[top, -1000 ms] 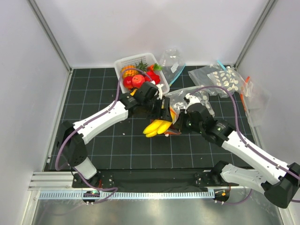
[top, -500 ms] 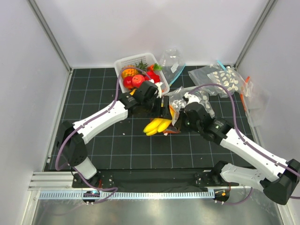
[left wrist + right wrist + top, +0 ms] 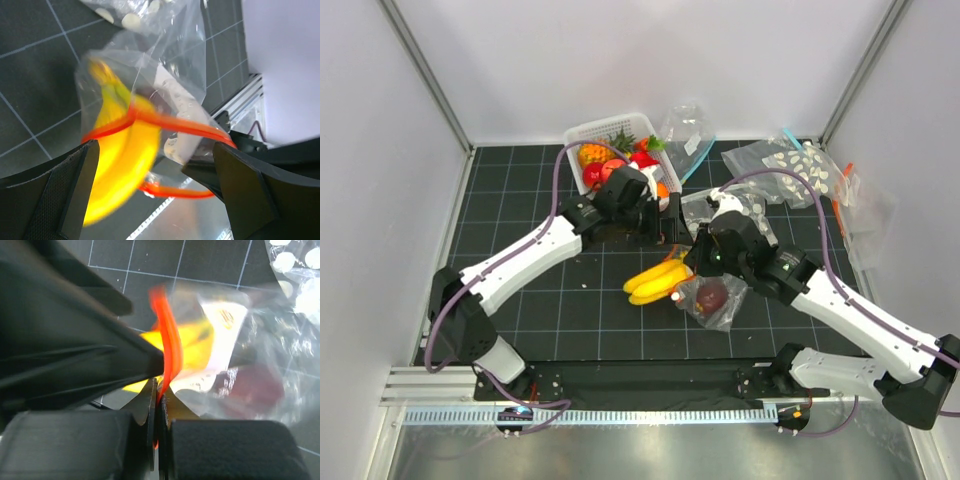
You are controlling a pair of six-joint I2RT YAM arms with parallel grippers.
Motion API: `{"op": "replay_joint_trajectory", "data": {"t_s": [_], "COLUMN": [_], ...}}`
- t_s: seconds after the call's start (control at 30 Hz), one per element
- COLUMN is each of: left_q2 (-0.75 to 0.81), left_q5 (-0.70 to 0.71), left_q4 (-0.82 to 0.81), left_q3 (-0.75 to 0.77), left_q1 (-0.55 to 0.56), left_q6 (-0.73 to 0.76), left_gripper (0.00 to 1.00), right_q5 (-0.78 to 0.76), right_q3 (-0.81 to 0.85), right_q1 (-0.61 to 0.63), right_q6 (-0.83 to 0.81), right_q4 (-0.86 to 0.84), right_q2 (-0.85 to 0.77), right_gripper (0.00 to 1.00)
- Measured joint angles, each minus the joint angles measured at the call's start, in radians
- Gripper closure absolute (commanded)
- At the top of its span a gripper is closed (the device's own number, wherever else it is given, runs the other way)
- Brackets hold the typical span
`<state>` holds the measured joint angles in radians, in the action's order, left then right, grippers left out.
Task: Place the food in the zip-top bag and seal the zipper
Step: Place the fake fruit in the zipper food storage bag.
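The yellow banana bunch (image 3: 655, 283) lies mid-table, its right end in the mouth of the clear zip-top bag (image 3: 723, 308). The dark maroon fruit (image 3: 712, 295) sits inside the bag. My right gripper (image 3: 692, 262) is shut on the orange-red zipper (image 3: 167, 340) at the mouth's edge; the white label (image 3: 222, 340) and the maroon fruit (image 3: 260, 382) show behind it. My left gripper (image 3: 668, 228) is open and empty, just above the banana. In its wrist view the banana (image 3: 120, 150) crosses the open zipper loop (image 3: 185, 127) between its fingers (image 3: 75, 190).
A white basket (image 3: 582, 135) holding red and orange fruits stands at the back, behind the left gripper. A clear bag with a blue strip (image 3: 688, 130) lies next to it. Bags dotted with white discs (image 3: 790, 165) and another clear bag (image 3: 865, 205) lie at the right.
The left gripper has let go of the banana and drawn back toward the basket. The banana and the bag with the maroon fruit have dropped lower toward the front. The right gripper moved slightly up.
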<state>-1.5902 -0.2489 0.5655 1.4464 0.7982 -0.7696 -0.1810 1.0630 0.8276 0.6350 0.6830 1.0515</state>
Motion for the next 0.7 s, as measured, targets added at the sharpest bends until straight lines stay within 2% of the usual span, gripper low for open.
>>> {"op": "replay_joint_trajectory", "data": {"t_s": [0.37,0.5,0.7], "left_q2": [0.105,0.148,0.283], "left_q5": [0.003,0.001,0.003], "left_q4": [-0.002,-0.001,-0.029], "left_q3": [-0.001,-0.087,-0.316], "left_q1": [-0.008,-0.008,-0.008], "left_q6": [-0.002,0.077,0.263], "left_gripper": [0.00,0.00,0.00], "right_q5": [0.000,0.000,0.000], "right_q3": [-0.101,-0.121,-0.151], "right_q1": [0.001,0.001,0.001], "right_q6": [0.061,0.071,0.075], "right_q4": [-0.008,-0.021,-0.027], "right_q2": [-0.059,-0.061,-0.075], "right_gripper": [0.99,0.99,0.99]}}
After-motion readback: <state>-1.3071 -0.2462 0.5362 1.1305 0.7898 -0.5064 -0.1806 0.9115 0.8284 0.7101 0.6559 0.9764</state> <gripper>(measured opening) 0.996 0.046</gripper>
